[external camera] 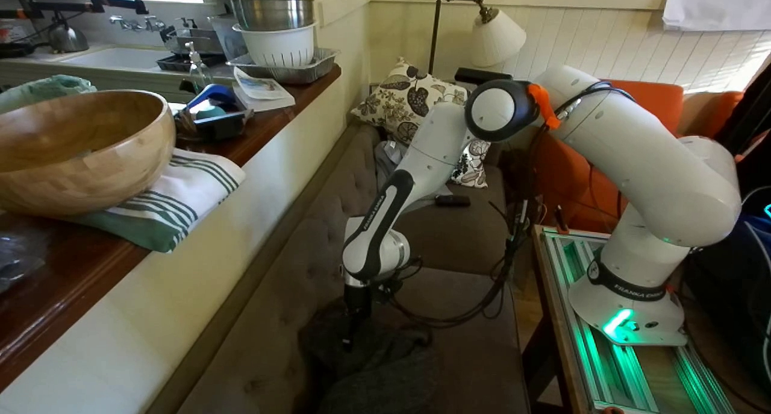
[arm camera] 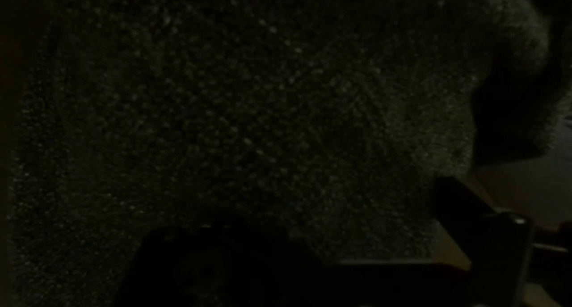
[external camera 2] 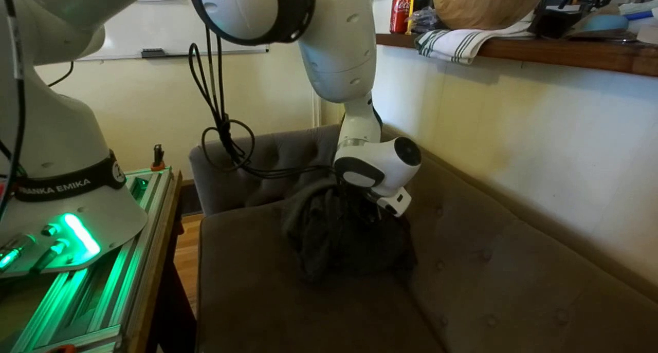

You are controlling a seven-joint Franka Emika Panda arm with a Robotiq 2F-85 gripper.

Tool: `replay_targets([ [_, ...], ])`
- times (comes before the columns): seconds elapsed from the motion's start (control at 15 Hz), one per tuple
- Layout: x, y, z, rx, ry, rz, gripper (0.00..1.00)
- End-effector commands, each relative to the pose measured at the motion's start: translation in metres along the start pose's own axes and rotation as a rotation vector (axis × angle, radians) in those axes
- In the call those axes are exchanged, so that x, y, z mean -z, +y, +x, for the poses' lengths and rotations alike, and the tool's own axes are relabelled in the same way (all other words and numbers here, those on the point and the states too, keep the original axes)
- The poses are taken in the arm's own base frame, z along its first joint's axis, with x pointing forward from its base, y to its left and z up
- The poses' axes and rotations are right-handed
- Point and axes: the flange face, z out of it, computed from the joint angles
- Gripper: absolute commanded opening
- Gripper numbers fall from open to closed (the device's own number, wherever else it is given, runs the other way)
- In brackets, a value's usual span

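Gripper (external camera: 351, 335): jaws spread, directed downward at the dark grey cloth (external camera 2: 349, 242); whether contact is made cannot be determined, the wrist view being very dark. Location of dark grey cloth: bunched on the seat of the sofa (external camera 2: 247, 296), beside its backrest. Wooden ledge (external camera: 78, 269): behind and above the sofa, bearing a wooden bowl (external camera: 90, 167) and striped towel (external camera: 193, 182). Arm base (external camera: 629, 308): mounted on a railed table (external camera: 635, 372) along the sofa's front. Patterned pillow (external camera: 415, 94): on the sofa, well apart from the gripper
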Motion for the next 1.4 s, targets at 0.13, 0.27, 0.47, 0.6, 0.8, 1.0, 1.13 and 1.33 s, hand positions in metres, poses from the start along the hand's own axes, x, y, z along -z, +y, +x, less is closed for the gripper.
replay_targets([
  [0.13, -0.02, 0.012, 0.008, -0.047, -0.084, 0.052, 0.74],
  [0.27, -0.017, 0.004, 0.015, -0.027, -0.077, 0.11, 0.59],
  [0.47, 0.004, -0.008, 0.017, 0.031, -0.035, 0.176, 0.38],
  [0.6, 0.014, -0.009, 0.015, 0.057, -0.012, 0.214, 0.24],
  [0.8, 0.028, -0.01, 0.011, 0.092, 0.046, 0.322, 0.04],
  [1.0, 0.049, 0.001, -0.006, 0.108, 0.126, 0.419, 0.0],
  [1.13, 0.071, 0.015, -0.029, 0.101, 0.197, 0.455, 0.02],
  [1.33, 0.107, 0.042, -0.068, 0.061, 0.348, 0.461, 0.01],
])
